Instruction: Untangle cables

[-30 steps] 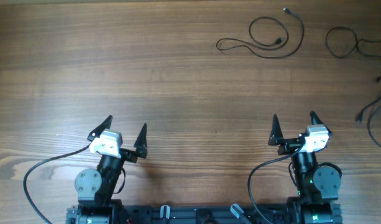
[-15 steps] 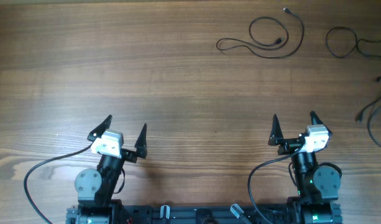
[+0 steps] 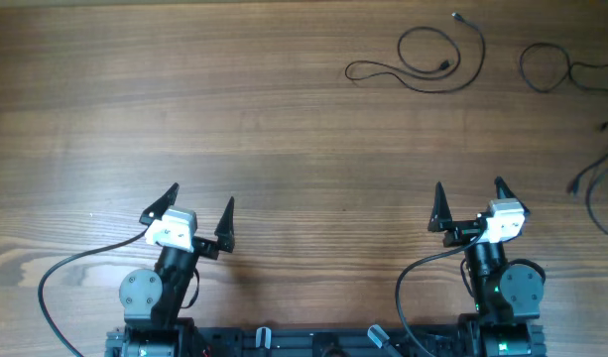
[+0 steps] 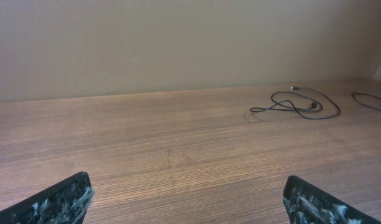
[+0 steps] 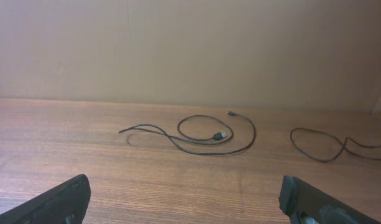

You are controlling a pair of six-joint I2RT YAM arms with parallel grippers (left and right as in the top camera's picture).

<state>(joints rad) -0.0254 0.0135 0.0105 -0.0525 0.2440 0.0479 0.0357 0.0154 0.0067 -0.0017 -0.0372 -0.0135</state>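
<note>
Several thin black cables [image 3: 444,66] lie toward the far right corner of the bench [image 3: 184,109]. One is a loose loop with a tail just right of the middle of the far edge, another loop lies nearer the corner, and a strand runs along the right edge (it leaves the view, so you cannot tell whether it joins the others). Your left gripper [image 3: 201,195] and right gripper [image 3: 469,184] both sit at the near edge, well apart from the cables, fingers spread wide and holding nothing.
</note>
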